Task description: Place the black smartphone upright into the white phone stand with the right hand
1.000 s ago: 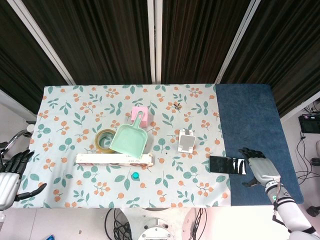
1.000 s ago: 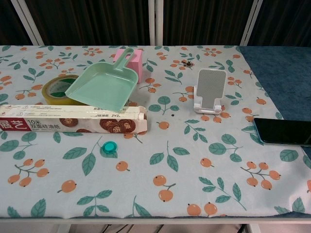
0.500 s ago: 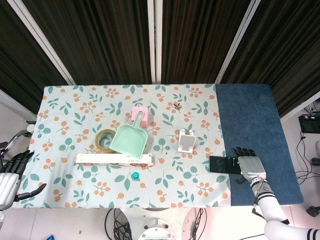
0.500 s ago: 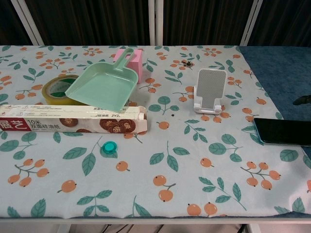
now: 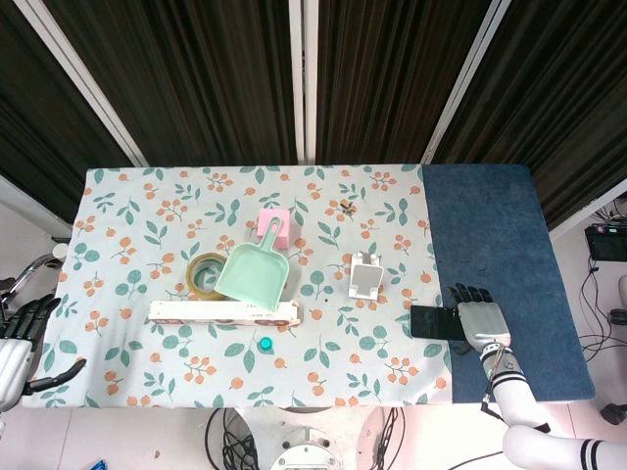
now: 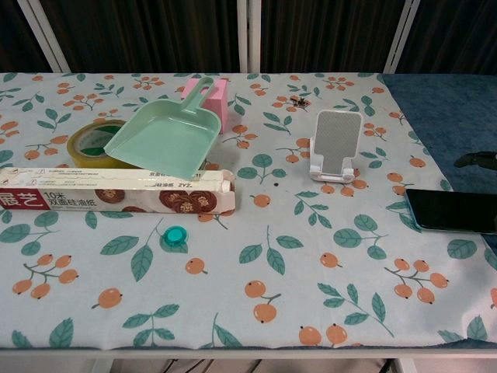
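The black smartphone (image 5: 432, 321) lies flat at the seam of the floral cloth and the blue mat, also showing at the right edge of the chest view (image 6: 452, 210). The white phone stand (image 5: 365, 275) stands empty up and to its left, facing front (image 6: 335, 144). My right hand (image 5: 478, 322) is palm-down over the phone's right end, fingers spread and pointing away from me; it holds nothing that I can see. In the chest view only a dark fingertip (image 6: 477, 159) pokes in at the right edge. My left hand (image 5: 17, 343) hangs with fingers apart off the table's lower left corner.
A mint dustpan (image 5: 255, 274) leans on a pink cube (image 5: 273, 221), next to a tape roll (image 5: 204, 275). A long wrap box (image 5: 223, 312) and a small blue cap (image 5: 265, 343) lie in front. The blue mat (image 5: 500, 245) covers the table's right side.
My right hand has slid left along the blue mat and now covers the phone's right end. The phone, the stand and the left hand have stayed where they were.
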{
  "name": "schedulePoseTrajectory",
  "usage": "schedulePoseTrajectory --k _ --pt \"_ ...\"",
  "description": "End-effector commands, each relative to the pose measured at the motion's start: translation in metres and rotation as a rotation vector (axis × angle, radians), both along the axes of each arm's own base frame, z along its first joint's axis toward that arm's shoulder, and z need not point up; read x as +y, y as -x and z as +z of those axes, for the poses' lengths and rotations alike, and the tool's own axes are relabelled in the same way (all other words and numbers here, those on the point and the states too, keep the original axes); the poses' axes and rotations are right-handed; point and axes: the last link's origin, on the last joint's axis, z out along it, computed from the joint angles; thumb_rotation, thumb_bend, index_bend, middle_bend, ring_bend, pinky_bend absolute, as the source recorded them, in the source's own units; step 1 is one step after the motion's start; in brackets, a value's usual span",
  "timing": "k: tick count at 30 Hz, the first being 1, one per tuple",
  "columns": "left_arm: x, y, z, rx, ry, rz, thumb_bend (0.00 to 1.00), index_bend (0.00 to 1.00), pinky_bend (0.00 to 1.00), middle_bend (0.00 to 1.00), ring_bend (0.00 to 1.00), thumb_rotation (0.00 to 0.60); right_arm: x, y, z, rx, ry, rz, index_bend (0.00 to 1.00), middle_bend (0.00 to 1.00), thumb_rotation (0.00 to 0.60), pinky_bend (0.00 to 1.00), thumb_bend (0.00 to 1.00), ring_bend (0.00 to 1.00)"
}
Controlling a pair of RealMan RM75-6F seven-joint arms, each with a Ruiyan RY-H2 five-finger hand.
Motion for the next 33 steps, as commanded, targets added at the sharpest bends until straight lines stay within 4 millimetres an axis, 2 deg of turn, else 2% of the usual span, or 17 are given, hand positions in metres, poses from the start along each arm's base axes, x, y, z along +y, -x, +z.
schedulePoseTrajectory --k 1,10,24,33 --pt "0.0003 0.0000 -0.0002 0.000 0.000 0.000 0.12 0.05 0.20 0.05 0.07 0.154 0.0008 0.0001 -0.0015 0.002 -0.002 0.004 0.13 0.00 0.600 0.00 0.00 0.00" --pt "0.0000 0.0008 0.0011 -0.003 0.000 0.003 0.12 0.05 0.20 0.05 0.07 0.155 0.0008 -0.0001 -0.0035 0.006 -0.003 0.002 0.23 0.00 0.600 0.00 0.02 0.00" --pt "0.0007 0.0017 0.0016 -0.001 0.003 0.004 0.12 0.05 0.20 0.05 0.07 0.150 -0.0019 0.0022 -0.0029 -0.006 0.004 -0.012 0.24 0.00 0.600 0.00 0.06 0.00" --pt "0.0005 0.0023 0.0021 0.000 0.001 0.008 0.12 0.05 0.20 0.05 0.07 0.150 -0.0035 0.0016 -0.0040 -0.023 -0.003 -0.015 0.26 0.00 0.600 0.00 0.13 0.00"
